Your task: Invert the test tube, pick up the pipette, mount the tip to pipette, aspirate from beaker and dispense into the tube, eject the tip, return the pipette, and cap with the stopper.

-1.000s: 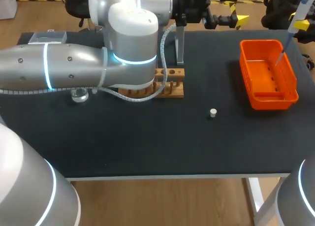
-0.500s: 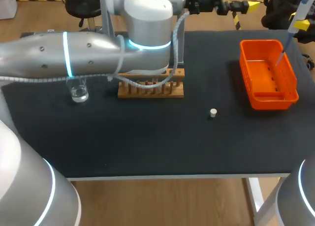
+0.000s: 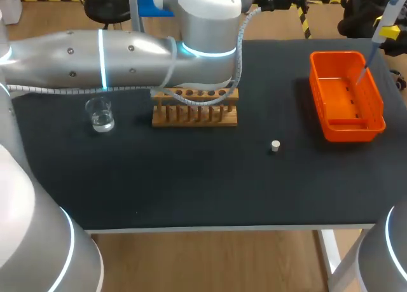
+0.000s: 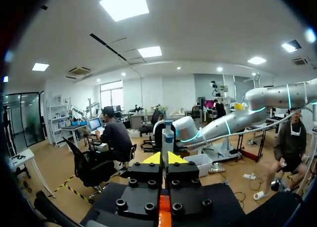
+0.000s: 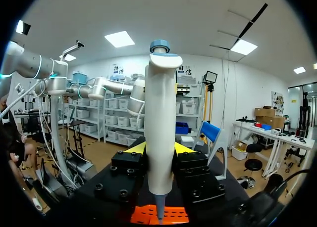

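while left arm (image 3: 127, 50) overhangs rack (image 3: 194, 109), beaker (image 3: 100, 114), stopper (image 3: 275, 146) sit unobstructed.

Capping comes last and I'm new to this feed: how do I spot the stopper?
Look at the black table, in the open stretch between the wooden rack and the orange bin. The stopper stands alone there, a small white plug, far smaller than anything nearby.

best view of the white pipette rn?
Right wrist view: the white pipette with blue-grey plunger stands upright, close up, in the right claw. Head view catches only part, above the orange plastic bin. Left wrist view: small, just beyond the fingertips.
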Robot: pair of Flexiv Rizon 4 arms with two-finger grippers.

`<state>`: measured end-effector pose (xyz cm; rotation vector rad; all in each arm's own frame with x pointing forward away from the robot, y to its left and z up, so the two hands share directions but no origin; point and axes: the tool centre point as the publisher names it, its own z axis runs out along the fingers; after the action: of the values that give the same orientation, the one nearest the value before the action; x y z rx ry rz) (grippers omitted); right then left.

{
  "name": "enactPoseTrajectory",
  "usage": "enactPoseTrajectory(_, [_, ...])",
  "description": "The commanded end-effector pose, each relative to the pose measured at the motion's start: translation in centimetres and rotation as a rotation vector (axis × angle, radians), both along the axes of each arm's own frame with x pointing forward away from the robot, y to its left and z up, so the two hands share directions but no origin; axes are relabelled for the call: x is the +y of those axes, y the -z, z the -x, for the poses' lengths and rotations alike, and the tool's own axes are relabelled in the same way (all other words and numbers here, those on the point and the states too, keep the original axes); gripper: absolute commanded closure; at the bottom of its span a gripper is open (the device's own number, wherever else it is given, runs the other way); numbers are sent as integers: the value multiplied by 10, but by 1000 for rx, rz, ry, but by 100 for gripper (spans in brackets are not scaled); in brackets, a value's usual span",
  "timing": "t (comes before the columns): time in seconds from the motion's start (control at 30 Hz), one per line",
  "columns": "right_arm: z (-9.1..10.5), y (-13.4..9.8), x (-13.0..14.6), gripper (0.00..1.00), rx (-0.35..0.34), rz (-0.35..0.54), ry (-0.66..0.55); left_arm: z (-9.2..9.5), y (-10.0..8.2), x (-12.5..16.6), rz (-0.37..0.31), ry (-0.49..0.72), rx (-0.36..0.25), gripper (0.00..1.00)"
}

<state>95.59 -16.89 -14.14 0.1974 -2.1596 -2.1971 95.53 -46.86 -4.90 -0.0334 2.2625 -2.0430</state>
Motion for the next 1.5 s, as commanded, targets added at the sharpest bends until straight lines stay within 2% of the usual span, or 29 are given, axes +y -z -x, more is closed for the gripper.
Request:
enactPoseTrajectory(0.03, [0,-1,-1,100,-1,3,-1,0,1,-5,-3,8,-5,100])
enactPoseTrajectory(0.47, [0,-1,-1,100,-1,3,-1,2,5,-53,46,54,-22,100])
enactPoseTrajectory(0.6, [0,-1,-1,100,-1,3,-1,3,7,-64,83,78,-17,100])
enactPoseTrajectory(1.0, [0,-1,-1,100,-1,3,-1,1,0,-86,77,103,-14,100])
enactPoseTrajectory(1.23, [0,-1,-1,100,-1,3,-1,2,-7,-96,47,108,-25,100])
enactPoseTrajectory(1.5, [0,-1,-1,100,-1,3,-1,1,-7,-102,46,119,-25,100])
